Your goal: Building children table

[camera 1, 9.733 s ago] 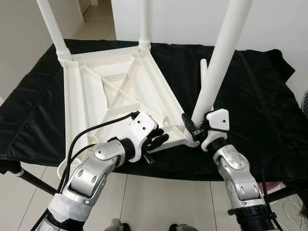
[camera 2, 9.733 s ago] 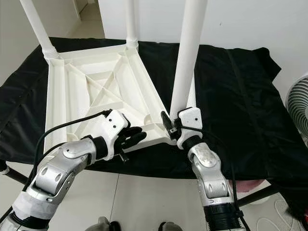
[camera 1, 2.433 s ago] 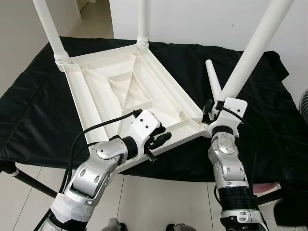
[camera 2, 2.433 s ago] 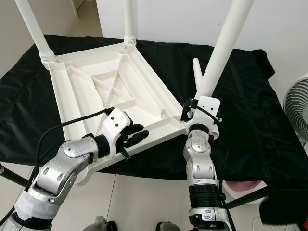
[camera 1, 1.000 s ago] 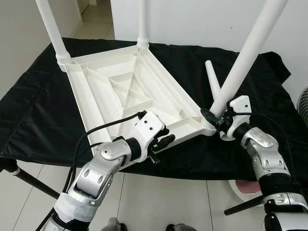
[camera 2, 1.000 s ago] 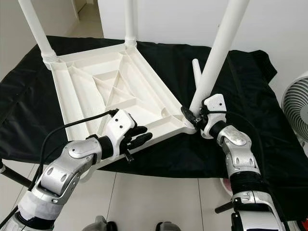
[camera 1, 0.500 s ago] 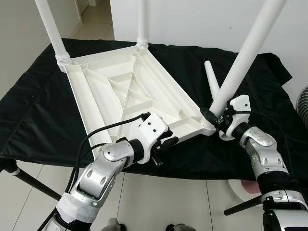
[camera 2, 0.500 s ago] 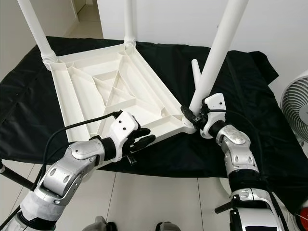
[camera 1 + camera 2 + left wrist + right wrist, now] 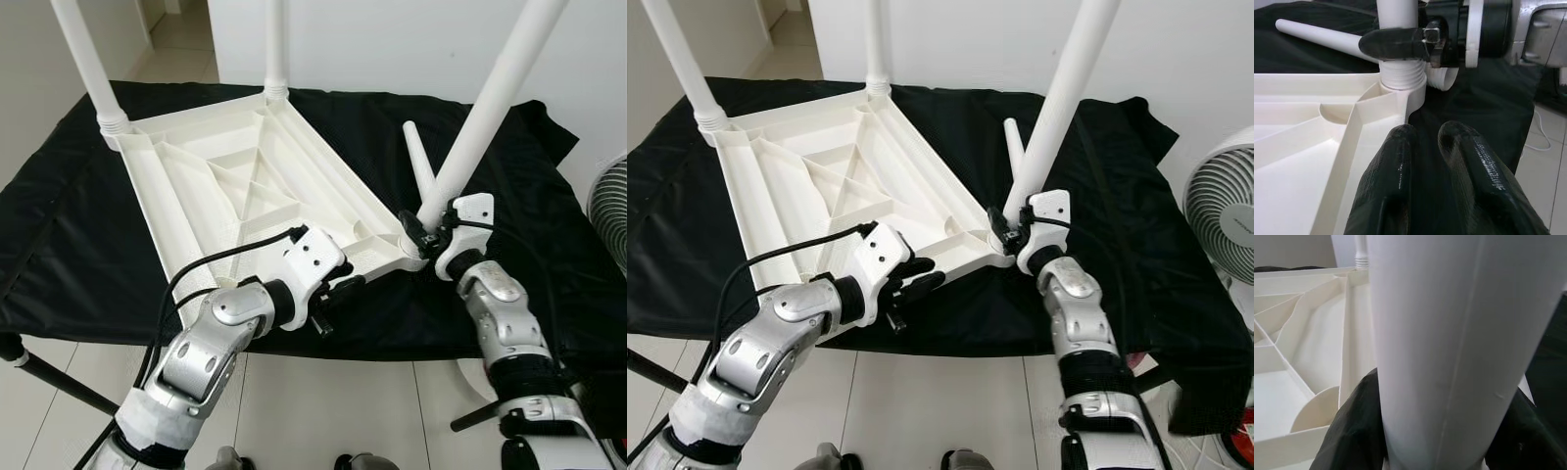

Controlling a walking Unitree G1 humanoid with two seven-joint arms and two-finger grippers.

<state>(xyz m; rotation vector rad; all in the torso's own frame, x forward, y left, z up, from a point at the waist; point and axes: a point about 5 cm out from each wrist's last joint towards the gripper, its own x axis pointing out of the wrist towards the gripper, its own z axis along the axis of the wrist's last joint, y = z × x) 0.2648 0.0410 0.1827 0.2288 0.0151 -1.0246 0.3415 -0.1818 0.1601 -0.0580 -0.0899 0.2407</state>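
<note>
Here: right tool [image 9: 419,233] clamped on leaning leg [image 9: 490,103] at corner socket [image 9: 1401,88]; long axis tilted off upright. Left tool [image 9: 343,290] spread, beside upturned table [image 9: 245,191] rim.

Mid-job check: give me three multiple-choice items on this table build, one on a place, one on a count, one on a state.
1. Where does the loose table leg lie?
A. on the black cloth beyond the right tool
B. inside the tabletop's ribs
C. on the floor

2. How many legs stand in corner sockets of the upturned tabletop?
A. one
B. three
C. four

3. What is the right tool doing?
A. hanging idle
B. gripping the base of the leg at the near right corner
C. lifting the cloth

Key:
1 A, the loose table leg rests on the black cloth past the right tool.
2 B, two far legs plus the near right leg stand on the tabletop.
3 B, its fingers clamp that leg just above the socket; the left tool sits at the near edge.
</note>
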